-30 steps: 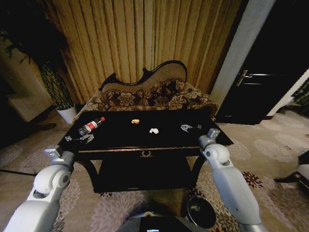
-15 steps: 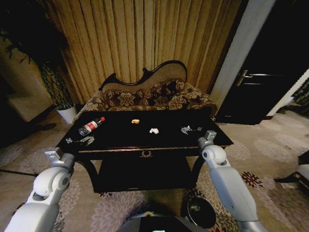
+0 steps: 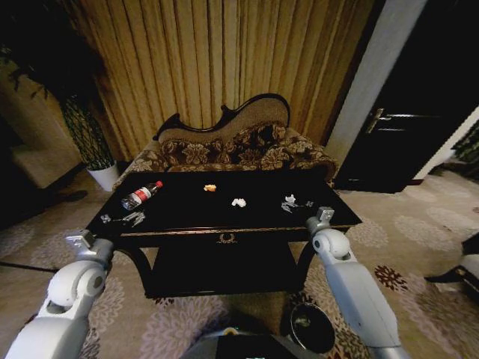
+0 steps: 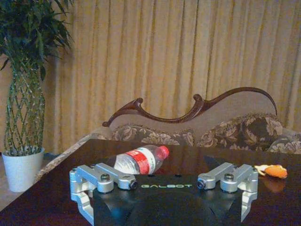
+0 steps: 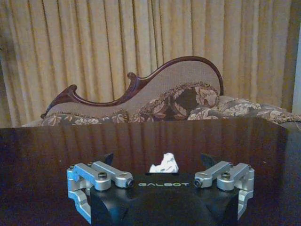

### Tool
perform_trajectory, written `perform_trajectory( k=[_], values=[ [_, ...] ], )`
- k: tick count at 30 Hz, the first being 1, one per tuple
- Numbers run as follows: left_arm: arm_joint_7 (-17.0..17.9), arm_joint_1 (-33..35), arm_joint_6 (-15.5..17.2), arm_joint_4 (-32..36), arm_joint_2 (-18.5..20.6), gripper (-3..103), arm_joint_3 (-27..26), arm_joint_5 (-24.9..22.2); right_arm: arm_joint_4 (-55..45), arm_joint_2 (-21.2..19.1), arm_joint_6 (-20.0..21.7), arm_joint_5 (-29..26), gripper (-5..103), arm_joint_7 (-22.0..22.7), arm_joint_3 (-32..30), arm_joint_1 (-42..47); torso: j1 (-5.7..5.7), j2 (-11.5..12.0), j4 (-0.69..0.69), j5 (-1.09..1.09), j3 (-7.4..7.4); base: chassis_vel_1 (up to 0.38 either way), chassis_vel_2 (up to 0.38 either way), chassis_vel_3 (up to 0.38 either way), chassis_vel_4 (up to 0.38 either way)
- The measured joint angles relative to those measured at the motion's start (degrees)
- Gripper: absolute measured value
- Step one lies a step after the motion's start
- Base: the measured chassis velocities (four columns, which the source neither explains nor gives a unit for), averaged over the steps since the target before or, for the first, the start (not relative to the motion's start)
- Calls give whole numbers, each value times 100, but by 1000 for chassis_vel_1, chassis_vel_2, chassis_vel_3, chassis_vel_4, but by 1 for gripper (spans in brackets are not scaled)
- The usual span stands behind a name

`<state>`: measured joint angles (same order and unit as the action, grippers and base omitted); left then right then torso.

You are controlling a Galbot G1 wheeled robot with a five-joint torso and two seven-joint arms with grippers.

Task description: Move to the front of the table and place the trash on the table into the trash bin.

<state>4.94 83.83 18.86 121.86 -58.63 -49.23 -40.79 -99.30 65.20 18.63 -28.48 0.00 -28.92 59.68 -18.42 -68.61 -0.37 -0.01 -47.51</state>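
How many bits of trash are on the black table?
4. The plastic bottle lies on its side near the table's left end, the orange scrap sits toward the back near the middle, one white crumpled scrap lies just right of centre, and another lies by the right gripper's fingers. None looks hidden.

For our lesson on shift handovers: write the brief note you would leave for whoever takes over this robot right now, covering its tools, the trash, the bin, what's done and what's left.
Left tool: open, empty, at the near left edge of the glossy black gold-trimmed table.
Right tool: open, empty, at the near right edge.
On the tabletop: clear plastic bottle with red label and cap lying far left, orange-yellow scrap at the back, white crumpled scrap mid-table, another by the right tool's fingers.
Small black cylindrical bin: on the carpet at front right.
Done: robot stands before the table.
Left: bin all four pieces.
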Motion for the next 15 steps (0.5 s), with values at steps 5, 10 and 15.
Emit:
perform_trajectory(
  k=[5,10,15],
  values=[
    [-13,7,-4,-38,-3,100,-40,-22,33,-16,0,98,100,0,0,15,0,0,0,0,0,0,0,0,0],
    [-18,6,-14,-78,-39,100,-31,-18,63,-5,-4,159,100,0,-2,48,0,0,-1,0,0,0,0,0,0],
    [-33,8,-38,-97,-88,100,-6,0,132,13,-69,186,98,0,-10,64,0,0,-1,0,0,0,0,0,0]
  ],
)
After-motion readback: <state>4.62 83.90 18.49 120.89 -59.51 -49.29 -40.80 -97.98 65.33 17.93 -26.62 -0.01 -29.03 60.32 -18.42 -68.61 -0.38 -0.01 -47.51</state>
